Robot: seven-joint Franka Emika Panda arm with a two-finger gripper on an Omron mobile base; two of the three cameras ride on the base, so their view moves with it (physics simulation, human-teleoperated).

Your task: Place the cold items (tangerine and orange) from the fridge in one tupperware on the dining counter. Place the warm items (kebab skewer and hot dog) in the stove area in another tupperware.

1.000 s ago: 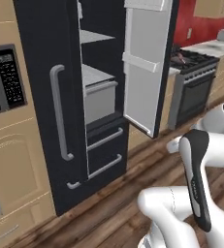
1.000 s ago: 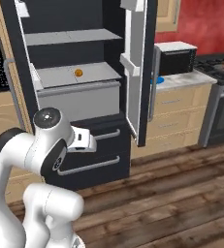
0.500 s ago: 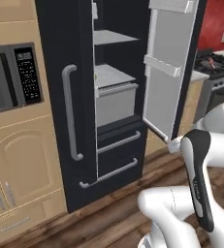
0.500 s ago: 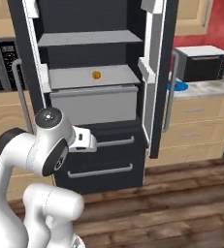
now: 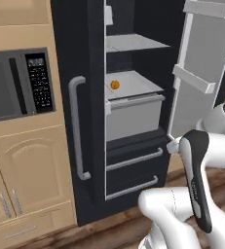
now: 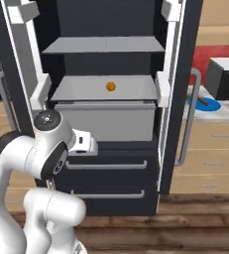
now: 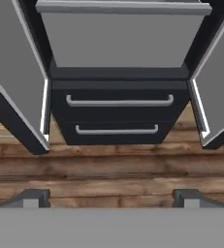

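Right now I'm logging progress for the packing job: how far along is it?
Done: the fridge doors stand open. In hand: nothing; the gripper is open and empty, pointing at the lower fridge drawers. One small orange fruit sits on the middle shelf; whether it is the tangerine or the orange, I cannot tell. Left: every item still needs packing.

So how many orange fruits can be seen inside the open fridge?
1. One small orange fruit sits on the middle shelf, just above the grey drawer. A second one may be hidden somewhere deeper in the fridge.
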